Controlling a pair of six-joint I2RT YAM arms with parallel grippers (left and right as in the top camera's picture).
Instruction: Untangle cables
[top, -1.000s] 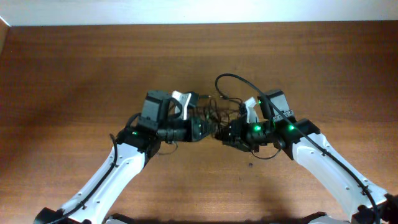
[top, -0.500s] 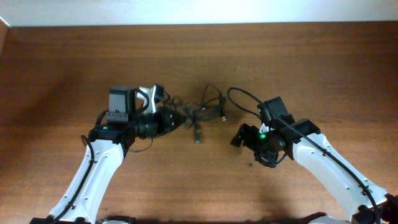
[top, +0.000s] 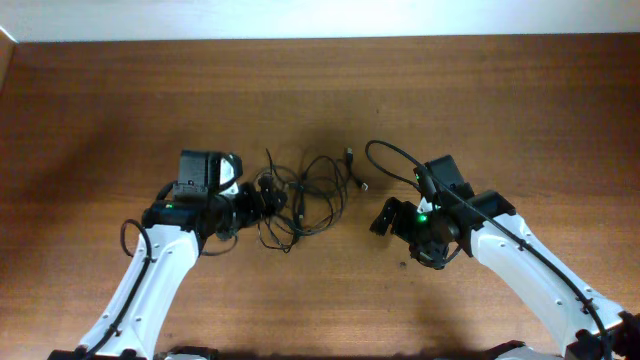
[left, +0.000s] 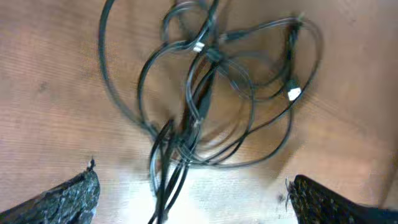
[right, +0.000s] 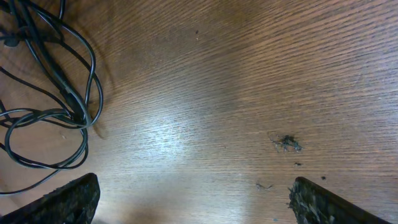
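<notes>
1. Looking from overhead: the cables (top: 305, 195) lie in a loose tangle around the middle of the tabletop (top: 100, 100). The left end effector (top: 268, 198) sits at one side of the tangle, and the right end effector (top: 385, 215) is a little apart on the other.
2. Left wrist: its fingers (left: 62, 199) stand wide apart, gripping nothing, and cable strands run down between them.
3. Right wrist: its fingers (right: 323, 202) are spread wide and hold nothing. The cables lie ahead, off to one side, and dark specks (right: 286, 143) dot the wood.

The cables (top: 300, 196) (one loose tangle) block the middle; the table (top: 320, 90) beyond and in front of them gives open passage.
</notes>
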